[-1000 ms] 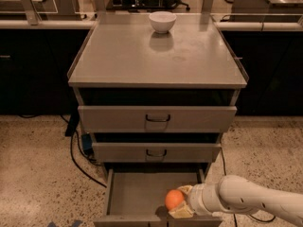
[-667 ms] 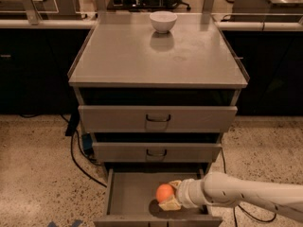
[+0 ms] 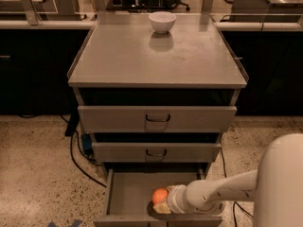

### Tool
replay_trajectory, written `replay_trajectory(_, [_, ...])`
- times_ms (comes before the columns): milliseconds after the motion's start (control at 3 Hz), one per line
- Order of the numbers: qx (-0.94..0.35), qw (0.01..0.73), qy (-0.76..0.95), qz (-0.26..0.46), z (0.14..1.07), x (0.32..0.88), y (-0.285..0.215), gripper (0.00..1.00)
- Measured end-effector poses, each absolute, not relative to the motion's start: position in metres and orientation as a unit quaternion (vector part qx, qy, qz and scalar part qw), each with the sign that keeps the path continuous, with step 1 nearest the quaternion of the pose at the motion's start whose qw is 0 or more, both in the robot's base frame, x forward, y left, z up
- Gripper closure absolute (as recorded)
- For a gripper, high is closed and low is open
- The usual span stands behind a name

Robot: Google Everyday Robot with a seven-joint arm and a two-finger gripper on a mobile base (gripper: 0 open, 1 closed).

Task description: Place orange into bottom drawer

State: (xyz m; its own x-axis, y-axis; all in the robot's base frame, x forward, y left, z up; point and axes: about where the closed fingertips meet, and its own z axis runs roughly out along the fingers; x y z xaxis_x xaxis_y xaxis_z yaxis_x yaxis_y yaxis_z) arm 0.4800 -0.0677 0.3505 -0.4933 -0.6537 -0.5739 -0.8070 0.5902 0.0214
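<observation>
The bottom drawer [image 3: 125, 193] is pulled out at the foot of the grey cabinet, its flat grey inside showing. The orange [image 3: 159, 196] is low inside it, right of the middle, small and bright. My gripper [image 3: 161, 203] reaches in from the right on a white arm and is shut on the orange, with one pale finger [image 3: 162, 208] showing under the fruit. Whether the fruit touches the drawer floor, I cannot tell.
Two shut drawers with dark handles [image 3: 156, 118] sit above the open one. A white bowl [image 3: 162, 21] stands at the back of the cabinet top [image 3: 142, 60]. Black cables [image 3: 75, 160] trail over the speckled floor on the left. Dark counters flank the cabinet.
My arm has carried the orange leftward and farther into the open drawer, now lower over its floor. The drawers and the bowl have not moved.
</observation>
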Motion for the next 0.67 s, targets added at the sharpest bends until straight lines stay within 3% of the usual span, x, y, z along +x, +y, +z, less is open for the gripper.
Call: replay_trajectory(667, [-0.416,0.284,0.856,0.116,0.3485,0.4929,-0.0697,1.00])
